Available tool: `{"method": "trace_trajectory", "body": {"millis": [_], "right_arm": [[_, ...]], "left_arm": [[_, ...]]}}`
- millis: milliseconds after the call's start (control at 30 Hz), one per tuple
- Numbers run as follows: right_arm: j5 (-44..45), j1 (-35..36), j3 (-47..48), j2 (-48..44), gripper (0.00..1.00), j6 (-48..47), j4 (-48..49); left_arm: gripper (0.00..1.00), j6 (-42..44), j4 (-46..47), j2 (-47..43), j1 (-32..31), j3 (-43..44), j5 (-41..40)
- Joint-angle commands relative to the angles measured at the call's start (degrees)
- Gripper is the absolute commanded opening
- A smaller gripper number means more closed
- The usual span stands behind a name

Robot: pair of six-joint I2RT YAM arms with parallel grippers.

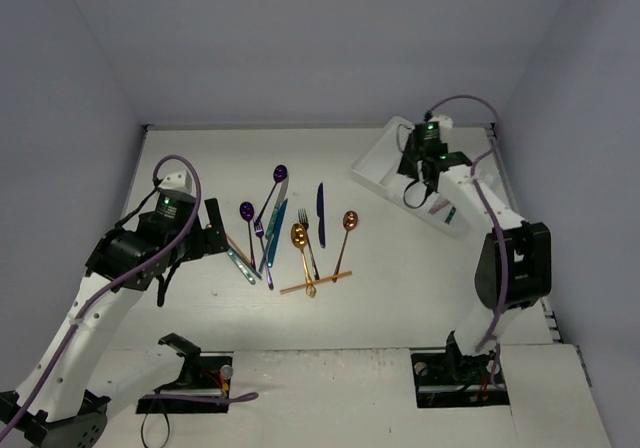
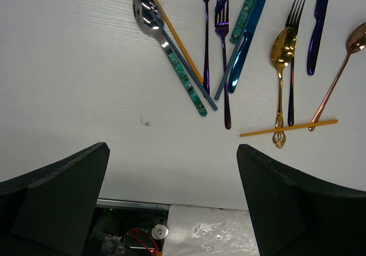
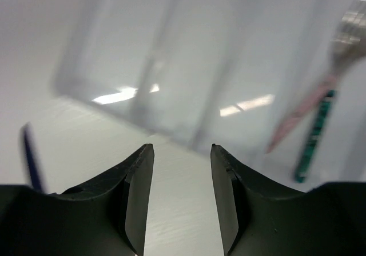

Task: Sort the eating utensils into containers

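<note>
Loose utensils lie mid-table: a silver spoon with a teal handle, purple spoons, a purple fork, a teal knife, a gold spoon, a dark fork, a blue knife, a copper spoon and orange chopsticks. My left gripper is wide open and empty, just left of the pile; in its wrist view it hovers short of the utensils. My right gripper is open and empty above the white tray. In the right wrist view the tray is blurred.
A teal-handled fork and a pinkish utensil lie in the tray's right compartments. The blue knife shows left of the tray. Walls close the table at the back and sides. The arm bases stand at the near edge.
</note>
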Motion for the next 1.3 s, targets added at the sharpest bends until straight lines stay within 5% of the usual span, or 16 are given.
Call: {"method": "trace_trajectory", "body": {"millis": [0, 200, 467, 1267], "right_arm": [[-0.49, 13.58, -2.12, -5.41, 0.41, 0.39, 0.75], [0.09, 27.81, -4.07, -3.08, 0.39, 1.92, 0.75], [-1.25, 38.13, -4.48, 2.7, 0.38, 3.32, 0.84], [3.18, 40.83, 0.41, 17.71, 0.26, 4.9, 1.01]], "left_arm": [[0.94, 1.55, 2.08, 1.4, -0.31, 2.69, -0.51], [0.94, 2.43, 1.99, 2.53, -0.31, 3.84, -0.72], [0.94, 2.66, 1.99, 2.49, -0.28, 3.61, -0.28], [0.94, 2.74, 1.65, 0.59, -0.22, 2.48, -0.1]]}}
